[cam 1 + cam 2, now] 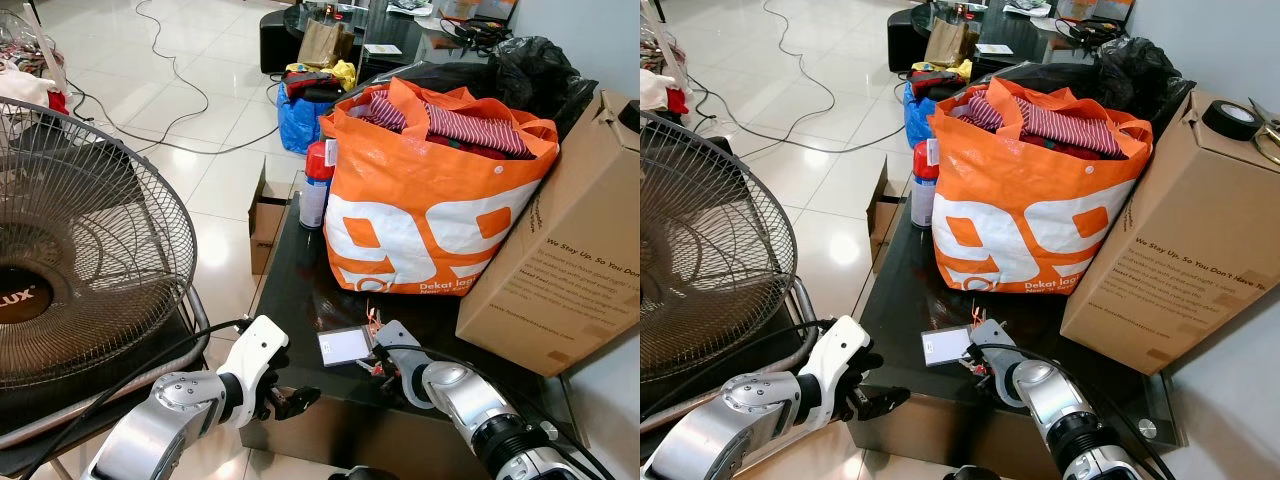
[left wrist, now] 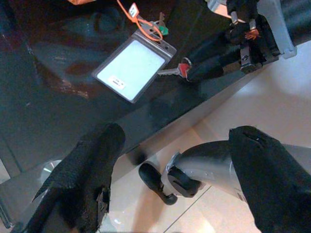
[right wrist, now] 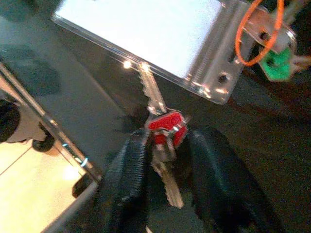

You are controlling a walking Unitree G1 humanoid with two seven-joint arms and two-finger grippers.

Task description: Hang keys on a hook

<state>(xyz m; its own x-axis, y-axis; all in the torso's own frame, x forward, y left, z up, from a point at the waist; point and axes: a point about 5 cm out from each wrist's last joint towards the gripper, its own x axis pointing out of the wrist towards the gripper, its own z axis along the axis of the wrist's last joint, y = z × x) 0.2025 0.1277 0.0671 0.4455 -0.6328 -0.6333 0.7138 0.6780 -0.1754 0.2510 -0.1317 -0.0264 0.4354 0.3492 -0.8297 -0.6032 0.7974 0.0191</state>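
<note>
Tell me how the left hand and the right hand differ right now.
The right hand is down on the black table, fingers closing around the red-capped keys; the left hand hangs off the table's front edge, over the floor. The right hand's fingers sit close together; the left hand's are spread and hold nothing. Both have black fingers on silver arms.

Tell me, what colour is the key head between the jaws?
Red key head, clearest in the right wrist view.

red-capped keys (image 3: 163, 130), orange bag (image 1: 420, 215), black table (image 1: 290, 300)
</note>
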